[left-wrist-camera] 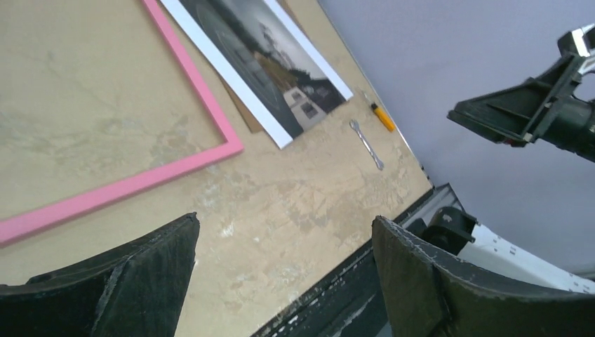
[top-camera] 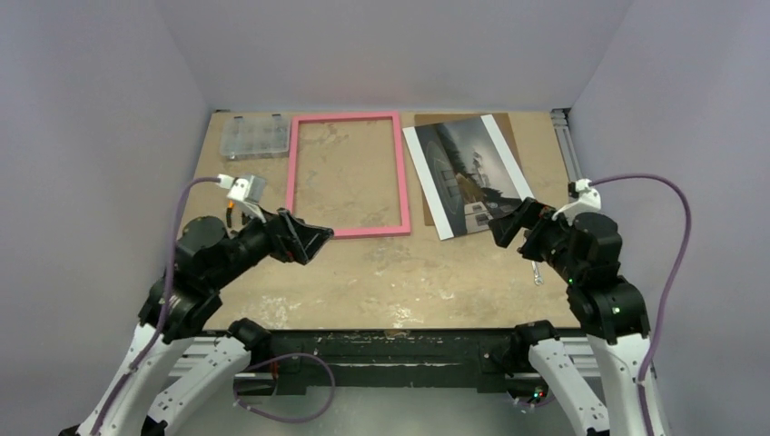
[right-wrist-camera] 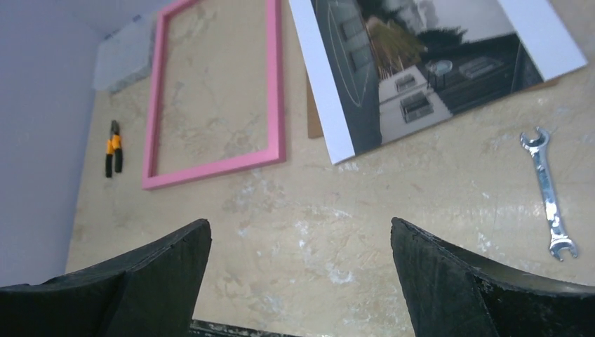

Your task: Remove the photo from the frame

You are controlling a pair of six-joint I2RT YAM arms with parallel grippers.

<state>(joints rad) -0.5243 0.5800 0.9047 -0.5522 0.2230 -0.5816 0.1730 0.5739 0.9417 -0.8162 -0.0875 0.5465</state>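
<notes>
Scuffed tan table [top-camera: 409, 272], grey walls [top-camera: 390, 54] around. Near its far edge lies the empty frame [top-camera: 372, 232], the photo [top-camera: 468, 173] beside it, rightward. Left gripper [top-camera: 313, 238] and right gripper [top-camera: 499, 225] hover high, jaws spread, empty.

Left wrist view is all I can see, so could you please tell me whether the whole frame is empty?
Observer: Yes. From above, the frame encloses only bare table on all four sides.
Operator: Thank you. Is the right claw holding anything?
Observer: No. Its own camera shows the right claw open, with nothing between its fingers.
Operator: And is anything lying left of the frame?
Observer: Yes, a pair of orange-handled pliers lies on the table just left of it.
</notes>
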